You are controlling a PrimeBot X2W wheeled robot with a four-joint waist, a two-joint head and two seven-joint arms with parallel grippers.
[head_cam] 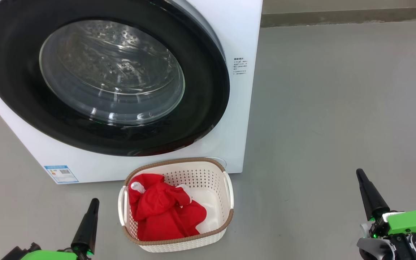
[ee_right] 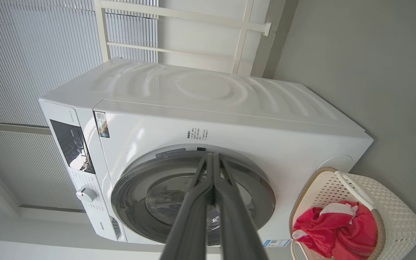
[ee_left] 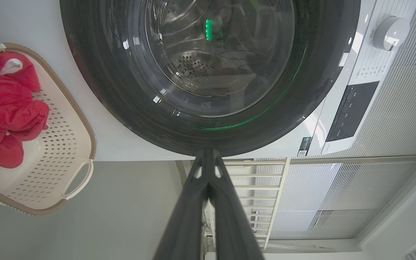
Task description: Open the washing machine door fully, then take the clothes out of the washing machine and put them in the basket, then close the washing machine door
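The white washing machine point(head_cam: 237, 108) stands ahead with its black-rimmed round door point(head_cam: 24, 94) lying flush against the front, the steel drum showing through the glass. On the floor in front sits the cream basket point(head_cam: 226, 187), holding the red clothes point(head_cam: 164, 213) with a bit of white cloth. My left gripper point(head_cam: 94, 202) is shut and empty at the lower left, beside the basket. My right gripper point(head_cam: 360, 175) is shut and empty at the lower right, well clear of the basket. The door point(ee_left: 121, 101), basket point(ee_left: 81, 137) and clothes point(ee_left: 5, 108) show in the left wrist view, the door point(ee_right: 135, 195) and basket point(ee_right: 392, 209) in the right.
Grey floor point(head_cam: 338, 108) spreads to the right of the machine up to a skirting strip along the far wall. A control panel and knob point(ee_left: 390, 32) sit on the machine's upper front. A pale railing point(ee_right: 179, 14) and ribbed wall panels stand behind the machine.
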